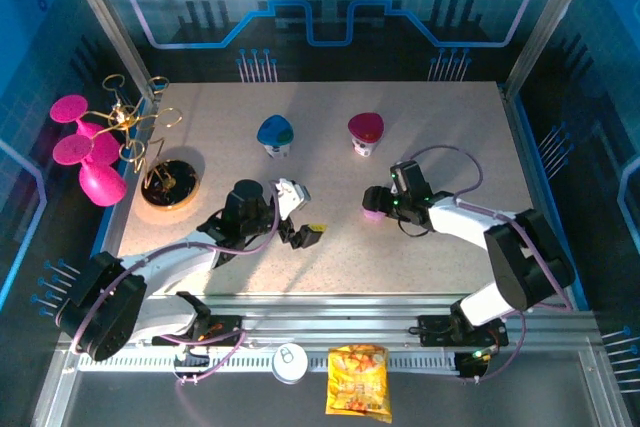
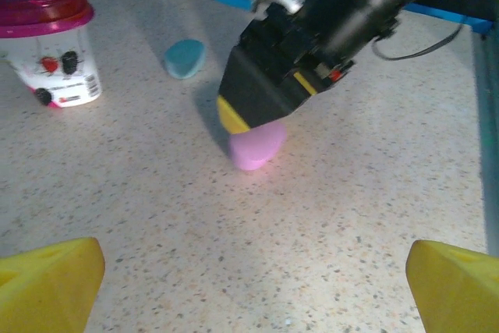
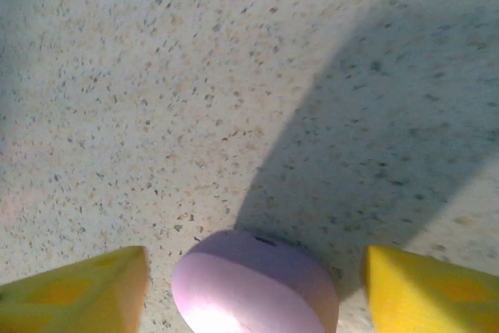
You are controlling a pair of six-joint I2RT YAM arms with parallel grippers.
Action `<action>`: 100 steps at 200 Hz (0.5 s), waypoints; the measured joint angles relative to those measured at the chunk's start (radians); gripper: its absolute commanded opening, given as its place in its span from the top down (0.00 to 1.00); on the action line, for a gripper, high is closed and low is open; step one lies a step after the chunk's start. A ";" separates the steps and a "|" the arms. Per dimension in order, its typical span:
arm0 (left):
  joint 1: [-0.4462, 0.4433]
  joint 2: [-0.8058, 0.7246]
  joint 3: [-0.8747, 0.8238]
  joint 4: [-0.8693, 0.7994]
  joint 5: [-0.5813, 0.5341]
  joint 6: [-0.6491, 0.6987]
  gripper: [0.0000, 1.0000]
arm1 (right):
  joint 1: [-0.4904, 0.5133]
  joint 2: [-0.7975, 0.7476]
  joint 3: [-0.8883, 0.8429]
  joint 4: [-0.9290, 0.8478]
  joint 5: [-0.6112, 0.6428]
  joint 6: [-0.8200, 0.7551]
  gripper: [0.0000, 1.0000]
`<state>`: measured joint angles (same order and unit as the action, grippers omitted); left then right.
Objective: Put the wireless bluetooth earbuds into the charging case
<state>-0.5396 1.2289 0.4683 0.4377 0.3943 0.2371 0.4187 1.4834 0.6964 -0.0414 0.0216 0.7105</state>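
Observation:
A lilac-pink pill-shaped charging case (image 3: 253,286) lies closed on the speckled table. My right gripper (image 3: 256,274) is open around it, with a gap between the case and each yellow finger. The top view shows that gripper (image 1: 378,203) low over the case (image 1: 372,214). My left gripper (image 2: 257,286) is open and holds nothing, its yellow fingertips (image 2: 47,282) at the frame's bottom corners; it faces the case (image 2: 253,150) from the left (image 1: 300,219). A light blue case (image 2: 185,58) lies farther back. The earbuds themselves are out of view.
A magenta-lidded cup (image 1: 365,133) and a blue-lidded cup (image 1: 275,134) stand at mid-table. A gold wire stand on a dark round base (image 1: 168,187) and pink discs (image 1: 85,147) sit at the left edge. A snack bag (image 1: 358,379) and a can (image 1: 291,361) lie below the rail.

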 measured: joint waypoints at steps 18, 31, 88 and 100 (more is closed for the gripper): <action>0.001 -0.014 0.000 0.001 -0.089 -0.002 0.01 | -0.010 -0.081 -0.002 -0.025 0.044 -0.047 0.14; 0.008 -0.041 0.000 0.003 -0.170 -0.002 0.00 | -0.023 -0.144 -0.002 -0.031 0.084 -0.090 0.08; 0.154 -0.134 -0.049 0.058 -0.553 0.006 0.01 | -0.066 -0.313 -0.060 0.067 0.334 -0.385 0.00; 0.216 -0.132 -0.086 0.086 -0.603 0.006 0.01 | -0.074 -0.311 -0.096 0.114 0.388 -0.449 0.00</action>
<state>-0.3233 1.0969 0.3820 0.5236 -0.2089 0.2428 0.3450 1.1721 0.6006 0.0727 0.4095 0.2611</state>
